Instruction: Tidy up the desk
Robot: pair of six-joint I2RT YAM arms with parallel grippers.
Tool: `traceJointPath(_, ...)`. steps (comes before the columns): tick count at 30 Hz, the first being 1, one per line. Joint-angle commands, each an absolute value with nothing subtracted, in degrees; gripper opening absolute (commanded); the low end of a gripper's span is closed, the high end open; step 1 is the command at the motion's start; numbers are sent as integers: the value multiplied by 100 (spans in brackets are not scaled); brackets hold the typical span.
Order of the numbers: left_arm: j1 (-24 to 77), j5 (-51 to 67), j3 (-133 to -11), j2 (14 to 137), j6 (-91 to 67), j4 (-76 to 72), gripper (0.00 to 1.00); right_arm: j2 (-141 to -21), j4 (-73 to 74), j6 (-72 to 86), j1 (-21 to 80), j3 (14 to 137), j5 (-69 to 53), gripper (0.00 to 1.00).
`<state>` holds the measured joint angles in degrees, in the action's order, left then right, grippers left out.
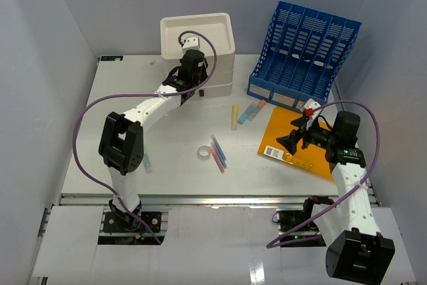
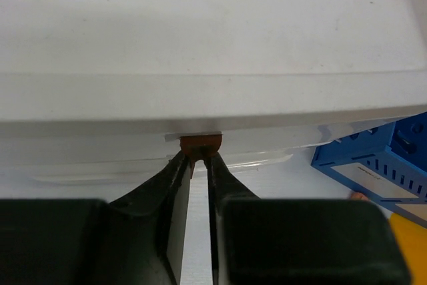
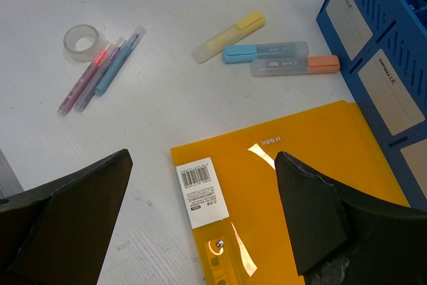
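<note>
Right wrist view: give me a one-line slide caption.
Open jaws above an orange folder; highlighters, pens and tape lie beyond on the desk.

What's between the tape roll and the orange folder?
A small cluster of thin pens beside the tape roll, then bare desk up to the orange folder; the top view shows it.

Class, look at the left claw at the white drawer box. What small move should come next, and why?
Probably squeeze the left claw shut on the small brown knob at the front of the drawer box. Its tips sit on either side of the knob with only a narrow gap, but a firm pinch isn't clear, so pulling now might slip.
</note>
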<state>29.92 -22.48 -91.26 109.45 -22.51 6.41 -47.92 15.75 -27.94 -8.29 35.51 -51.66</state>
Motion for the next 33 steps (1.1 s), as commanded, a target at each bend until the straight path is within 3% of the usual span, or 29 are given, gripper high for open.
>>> traceJointPath(1, 3011, -2386, -9163, 10715, -2197, 647, 20, -4692, 1503, -2867, -870, 3560, -5372, 94)
traceJointPath(8, 3133, -1736, -7984, 9682, -2252, 373, 5, -4685, 1521, -2892, -870, 3533, -5429, 94)
traceJointPath(14, 3182, -1270, -6609, 8705, -2588, 153, 2, -4676, 1529, -2900, -862, 3516, -5536, 94)
traceJointPath(23, 3190, -886, -6105, 8241, -2911, 58, 3, -4666, 1623, -3147, -870, 3427, -5994, 94)
traceJointPath(26, 3192, -888, -6049, 8237, -2909, 44, 16, -4602, 1842, -3713, -861, 3344, -6556, 94)
traceJointPath(30, 3190, -734, -6102, 8257, -2885, 44, 65, -4568, 2308, -4424, -782, 3316, -6973, 93)
traceJointPath(33, 3190, -449, -6059, 8166, -2845, 44, 78, -4756, 2620, -4710, -148, 3580, -6505, 93)
